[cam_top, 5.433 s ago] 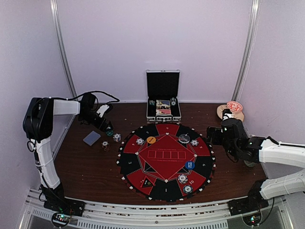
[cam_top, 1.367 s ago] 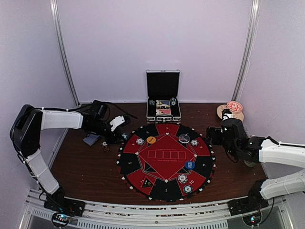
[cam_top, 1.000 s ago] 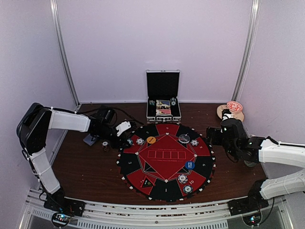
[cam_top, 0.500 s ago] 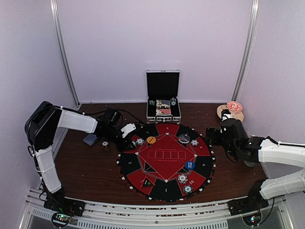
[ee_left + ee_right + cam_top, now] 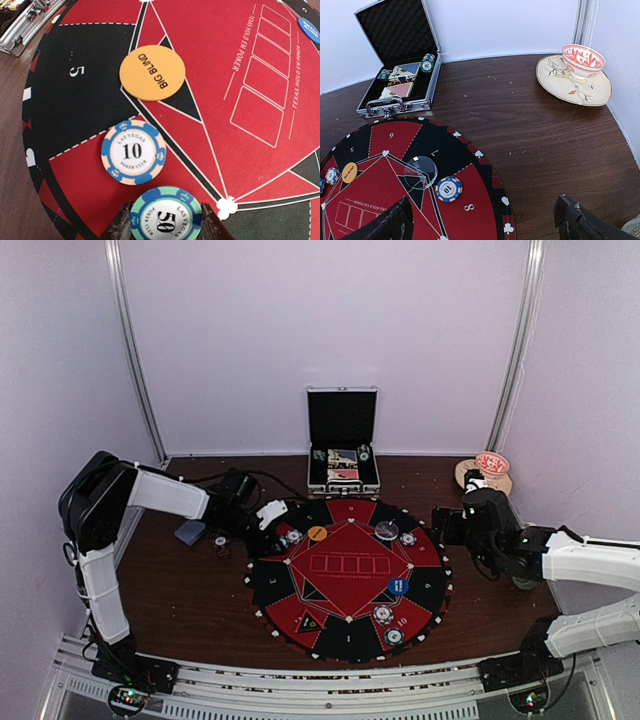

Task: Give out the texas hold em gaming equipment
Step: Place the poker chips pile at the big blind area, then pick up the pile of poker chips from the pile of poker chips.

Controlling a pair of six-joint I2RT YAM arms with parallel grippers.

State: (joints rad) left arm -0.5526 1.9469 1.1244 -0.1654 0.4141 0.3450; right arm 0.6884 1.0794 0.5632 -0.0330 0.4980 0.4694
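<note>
Since each seat on the felt mat (image 5: 210,60) wants its stake, the left jaws pinch a green 50 chip (image 5: 166,216) just beside the 10 chip (image 5: 133,151), perhaps touching the felt, while the right jaws hang spread, idle.

Dark brown wood-grain table (image 5: 530,130) smooth, dull sheen; round red-and-black game mat (image 5: 200,30) matt, cloth-like; silver metal case (image 5: 410,105) at mat's twelve o'clock, black foam lining; orange round marker disc (image 5: 152,72) matt plastic; teal-edged round poker chip (image 5: 166,217) smooth, satin; red-patterned white bowl (image 5: 583,57) at two o'clock glossy ceramic.
</note>
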